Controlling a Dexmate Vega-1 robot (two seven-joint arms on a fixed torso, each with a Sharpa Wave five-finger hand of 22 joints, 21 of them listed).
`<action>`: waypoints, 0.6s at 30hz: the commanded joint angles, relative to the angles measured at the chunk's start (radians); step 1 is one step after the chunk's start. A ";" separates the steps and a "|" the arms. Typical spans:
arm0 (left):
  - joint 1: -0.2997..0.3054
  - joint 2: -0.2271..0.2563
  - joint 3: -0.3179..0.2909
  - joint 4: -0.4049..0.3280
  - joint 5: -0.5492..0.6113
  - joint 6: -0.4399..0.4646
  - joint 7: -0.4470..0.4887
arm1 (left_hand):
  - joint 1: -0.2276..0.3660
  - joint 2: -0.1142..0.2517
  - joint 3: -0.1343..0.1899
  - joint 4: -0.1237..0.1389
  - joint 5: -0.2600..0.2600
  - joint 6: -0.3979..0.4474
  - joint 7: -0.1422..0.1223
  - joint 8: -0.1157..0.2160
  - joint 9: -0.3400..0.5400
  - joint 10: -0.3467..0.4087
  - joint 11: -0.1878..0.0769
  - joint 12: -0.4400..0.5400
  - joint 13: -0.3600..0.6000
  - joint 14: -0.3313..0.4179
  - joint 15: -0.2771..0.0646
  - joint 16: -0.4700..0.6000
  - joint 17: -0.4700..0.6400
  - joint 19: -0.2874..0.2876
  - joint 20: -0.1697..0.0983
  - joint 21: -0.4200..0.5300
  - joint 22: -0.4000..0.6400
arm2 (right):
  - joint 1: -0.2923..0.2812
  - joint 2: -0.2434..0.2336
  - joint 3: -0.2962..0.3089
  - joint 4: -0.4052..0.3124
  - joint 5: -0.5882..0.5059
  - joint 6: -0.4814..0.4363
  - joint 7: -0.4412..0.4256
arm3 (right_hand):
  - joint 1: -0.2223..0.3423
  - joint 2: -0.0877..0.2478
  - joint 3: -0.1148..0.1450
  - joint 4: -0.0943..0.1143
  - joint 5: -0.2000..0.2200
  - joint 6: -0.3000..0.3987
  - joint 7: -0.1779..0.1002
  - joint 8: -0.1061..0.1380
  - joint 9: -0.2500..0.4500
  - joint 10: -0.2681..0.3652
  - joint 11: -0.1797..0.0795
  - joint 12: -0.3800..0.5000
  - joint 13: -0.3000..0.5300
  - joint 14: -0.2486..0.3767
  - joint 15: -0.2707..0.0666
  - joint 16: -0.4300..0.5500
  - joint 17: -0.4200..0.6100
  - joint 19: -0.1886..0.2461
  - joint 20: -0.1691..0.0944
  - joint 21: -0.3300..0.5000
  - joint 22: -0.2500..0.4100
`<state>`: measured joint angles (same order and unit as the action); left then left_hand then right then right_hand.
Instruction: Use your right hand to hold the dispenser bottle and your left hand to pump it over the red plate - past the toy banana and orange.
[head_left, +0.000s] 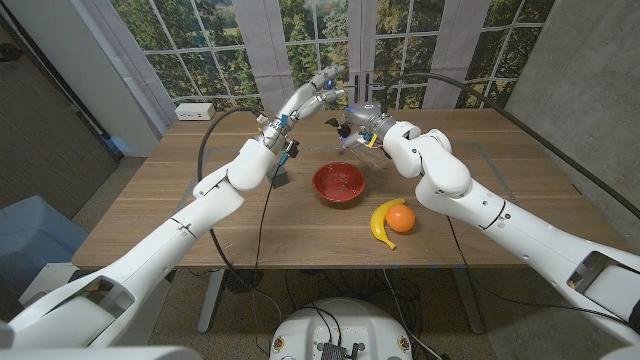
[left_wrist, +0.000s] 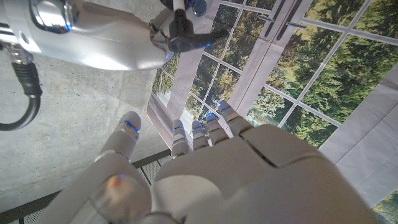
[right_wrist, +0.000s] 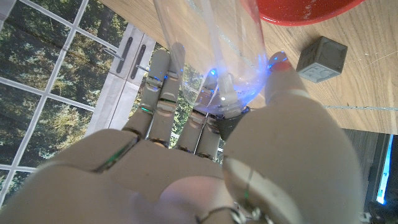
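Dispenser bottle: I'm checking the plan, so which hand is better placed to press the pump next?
Left. The right hand already grips the dispenser bottle beyond the red plate; the left hand hovers free beside it.

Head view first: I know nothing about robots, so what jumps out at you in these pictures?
Two white robot arms meet above the far side of the wooden table. The right hand grips a clear plastic dispenser bottle, and the left hand is raised close beside it. Nearer the robot sits a shiny red bowl-like plate, with a yellow toy banana curled against a toy orange to its right.
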<state>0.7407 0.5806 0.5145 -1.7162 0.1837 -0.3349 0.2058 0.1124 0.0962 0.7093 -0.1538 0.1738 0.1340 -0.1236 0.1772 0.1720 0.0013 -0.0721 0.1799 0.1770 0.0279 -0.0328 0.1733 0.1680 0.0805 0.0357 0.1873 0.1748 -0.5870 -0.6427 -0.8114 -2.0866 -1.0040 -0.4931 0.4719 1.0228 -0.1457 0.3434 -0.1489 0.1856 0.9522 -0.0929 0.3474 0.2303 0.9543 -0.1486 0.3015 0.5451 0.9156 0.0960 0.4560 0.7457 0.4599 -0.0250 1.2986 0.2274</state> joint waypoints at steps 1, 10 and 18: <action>-0.036 -0.038 0.050 0.055 0.038 0.000 -0.003 | -0.010 -0.002 -0.010 0.000 -0.002 -0.021 -0.013 -0.006 0.004 -0.021 -0.007 -0.003 0.002 -0.022 -0.011 -0.006 0.002 -0.018 0.003 -0.007 0.002 | 0.012 0.021 0.002 -0.002 -0.027 0.004 0.053 | 0.296 0.283 -0.003 -0.001 0.004 0.010 0.001 -0.002 0.001 0.014 -0.005 0.001 0.002 0.231 -0.328 0.001 0.168 -0.025 -0.179 0.010 -0.002; -0.058 -0.062 0.081 0.127 0.016 -0.098 -0.011 | -0.027 -0.009 -0.036 0.004 0.000 -0.068 -0.023 -0.008 0.003 -0.074 -0.005 -0.004 0.002 -0.065 -0.001 -0.005 0.002 -0.069 -0.001 -0.009 0.003 | 0.020 0.033 -0.004 -0.001 -0.052 0.008 0.079 | 0.298 0.282 -0.004 -0.003 0.004 0.011 0.003 -0.004 0.002 0.016 -0.002 -0.002 0.002 0.235 -0.328 0.000 0.170 -0.027 -0.178 0.018 -0.007; -0.067 -0.089 0.092 0.175 -0.075 -0.140 -0.070 | -0.124 -0.031 -0.101 0.068 0.006 -0.116 -0.061 -0.002 0.004 -0.110 -0.021 0.003 0.002 -0.105 -0.002 0.006 0.015 -0.121 -0.003 -0.004 0.005 | 0.007 0.049 -0.019 0.018 -0.172 0.007 0.065 | 0.299 0.283 -0.005 -0.003 0.004 0.011 0.004 -0.006 0.002 0.018 -0.004 -0.004 0.004 0.238 -0.328 -0.004 0.169 -0.029 -0.178 0.025 -0.012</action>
<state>0.6926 0.5259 0.5819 -1.6122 0.1905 -0.4039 0.1872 0.0118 0.0678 0.6257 -0.1034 0.1738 0.0208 -0.1718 0.1688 0.1729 -0.0953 -0.0892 0.1773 0.1771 -0.0666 -0.0345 0.1734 0.1787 -0.0269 0.0324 0.1794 0.1746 -0.5689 -0.6053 -0.8277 -2.0835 -1.0805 -0.4949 0.5382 1.0281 -0.1509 0.3407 -0.1516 0.1856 0.9555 -0.0895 0.3435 0.2301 0.9632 -0.1465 0.2969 0.5446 0.9190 0.0964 0.4492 0.7457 0.4599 -0.0250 1.3167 0.2136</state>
